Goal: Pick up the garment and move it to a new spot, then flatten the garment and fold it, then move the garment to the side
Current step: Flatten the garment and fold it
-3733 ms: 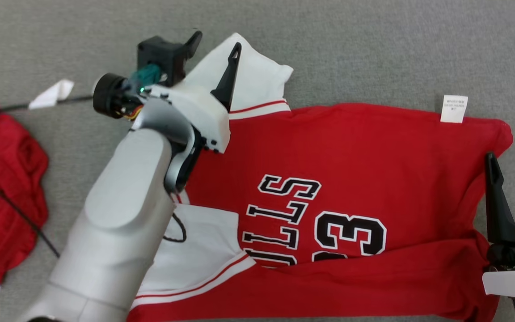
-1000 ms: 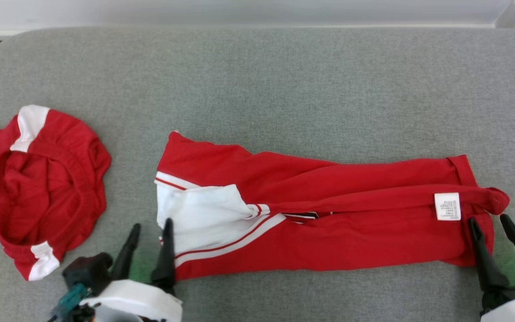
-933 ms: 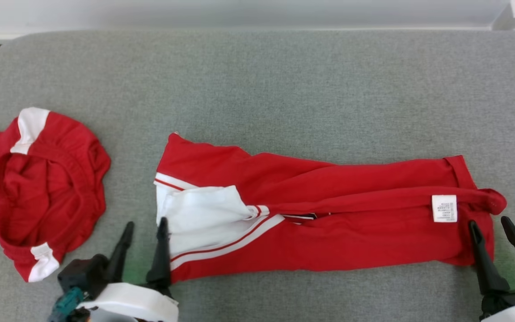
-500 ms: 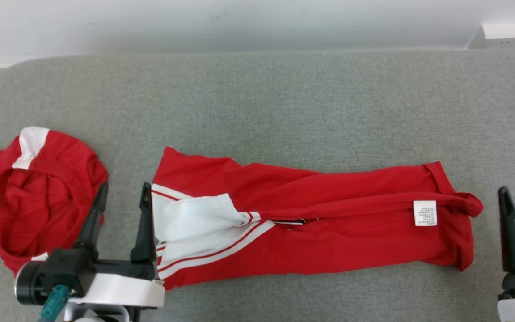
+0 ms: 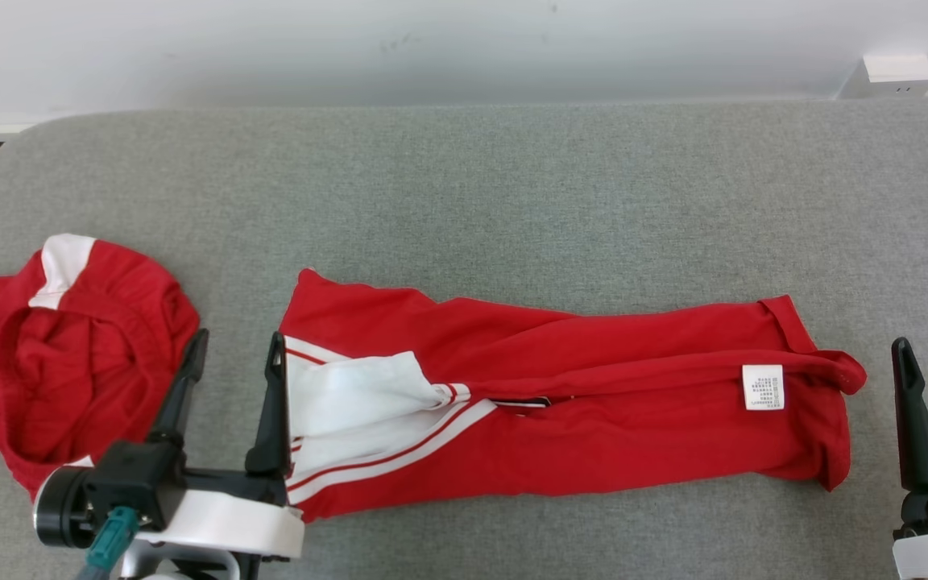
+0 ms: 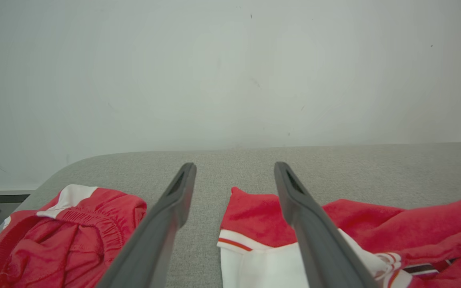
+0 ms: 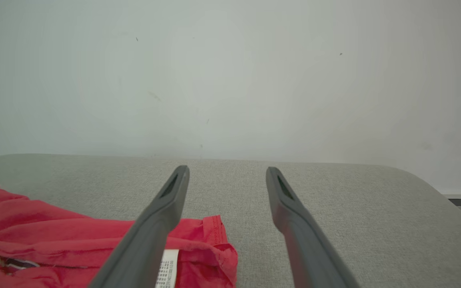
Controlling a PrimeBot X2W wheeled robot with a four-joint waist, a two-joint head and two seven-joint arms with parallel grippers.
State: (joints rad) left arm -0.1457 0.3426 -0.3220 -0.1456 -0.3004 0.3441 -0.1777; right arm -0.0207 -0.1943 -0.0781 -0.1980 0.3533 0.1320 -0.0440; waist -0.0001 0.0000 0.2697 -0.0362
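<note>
Both sets of jaws have risen farther from the garment (image 5: pixel 593 419) since a second ago. The left jaws, which then overlapped its near-left corner, now stand spread and empty just beside its left edge, between it and the red shorts (image 5: pixel 69 362). The right jaws, then at the near-right corner, now stand spread and empty, apart from its right end. Our head view has also tilted up, so more wall shows.

The garment lies mid-bench (image 5: pixel 512 201) as a long, narrow strip, so we judge the lengthwise fold done and a crosswise fold due. To do it well, we would pinch both corners of one short end, catching every layer. We would lift it low and lay it squarely on the other end. First we would tuck in the loose white sleeve (image 5: pixel 351 395) and smooth the curled corner by the label (image 5: pixel 763 387). The left jaws must stay off the shorts.

Nearly four seconds ago the jersey lay only partly folded, its lettering showing.
</note>
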